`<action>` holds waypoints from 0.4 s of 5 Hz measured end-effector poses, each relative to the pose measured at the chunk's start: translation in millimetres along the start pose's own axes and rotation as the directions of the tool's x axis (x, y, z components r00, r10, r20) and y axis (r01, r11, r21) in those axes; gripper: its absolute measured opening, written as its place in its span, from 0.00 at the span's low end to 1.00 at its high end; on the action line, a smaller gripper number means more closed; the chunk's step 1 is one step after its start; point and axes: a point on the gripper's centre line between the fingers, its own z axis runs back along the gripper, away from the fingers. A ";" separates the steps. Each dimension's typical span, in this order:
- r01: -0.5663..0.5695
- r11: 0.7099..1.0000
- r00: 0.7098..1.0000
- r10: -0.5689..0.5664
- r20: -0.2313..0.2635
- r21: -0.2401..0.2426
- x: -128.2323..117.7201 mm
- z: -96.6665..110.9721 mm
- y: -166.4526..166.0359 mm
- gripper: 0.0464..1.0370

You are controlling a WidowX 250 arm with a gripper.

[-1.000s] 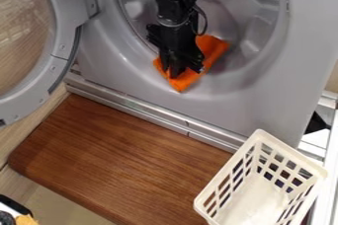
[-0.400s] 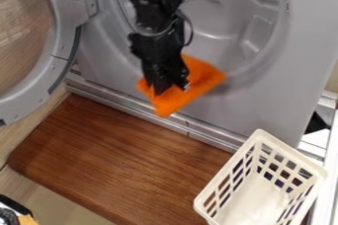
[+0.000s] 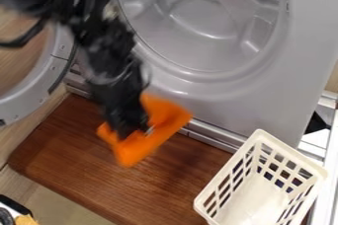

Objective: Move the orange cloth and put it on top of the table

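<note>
Over the upper middle of the brown wooden table (image 3: 99,169), the black gripper (image 3: 132,131) points down from the upper left, shut on the orange cloth (image 3: 142,145). The cloth spreads out on both sides of the gripper, one corner hanging toward the viewer. Its upper right part overlaps the metal ledge in the view. Whether the cloth's lowest corner touches the wood, I cannot tell.
Behind the table stands the grey washing machine with its open drum (image 3: 204,21). Its round door (image 3: 63,66) is swung out at the left, beside the arm. A white slotted basket (image 3: 261,189) stands at the lower right.
The gripper has carried the orange cloth out from the drum's opening, down and to the left, over the wooden table. The basket and door have stayed put.
</note>
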 end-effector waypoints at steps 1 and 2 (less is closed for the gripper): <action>-0.063 0.998 0.998 0.063 -0.019 0.021 -24.9 -10.3 13.1 0.03; -0.099 0.994 0.994 0.101 -0.037 0.042 -34.0 -22.9 30.5 0.03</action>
